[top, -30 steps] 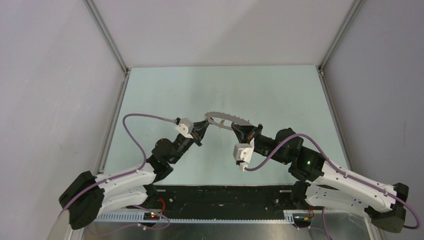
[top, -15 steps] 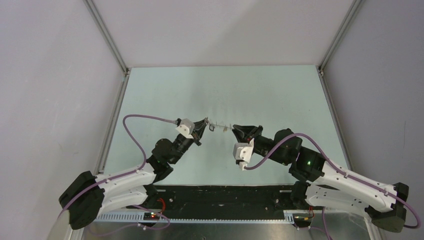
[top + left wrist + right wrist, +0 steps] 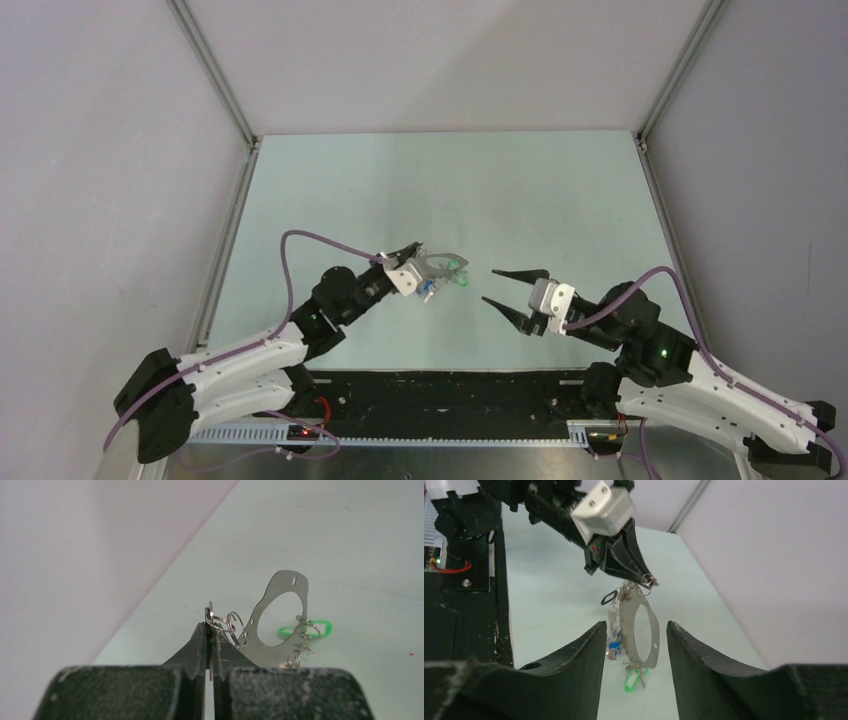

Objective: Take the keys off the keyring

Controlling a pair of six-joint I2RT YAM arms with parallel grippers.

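Note:
The keyring [image 3: 441,263] is a flat silver ring plate with small wire rings along its edge, and it hangs from my left gripper [image 3: 411,252] well above the table. In the left wrist view the left gripper [image 3: 210,625] is shut on a thin silver key [image 3: 210,611] seen edge-on, which is linked by small rings to the keyring [image 3: 260,620]. Keys with green [image 3: 460,280] and blue [image 3: 428,292] heads dangle from it. My right gripper [image 3: 489,286] stands open to the right of the ring, apart from it. Through its fingers the right wrist view shows the keyring [image 3: 653,626] and the green tag [image 3: 631,681].
The pale green table [image 3: 560,200] is bounded by metal rails and grey walls on the left, right and back. A black strip [image 3: 450,385] with both arm bases runs along the near edge.
The right gripper has opened, let go of the keyring and drawn back to the right. The left gripper now holds it alone, and the ring has swung from spanning both grippers to hanging by the left one.

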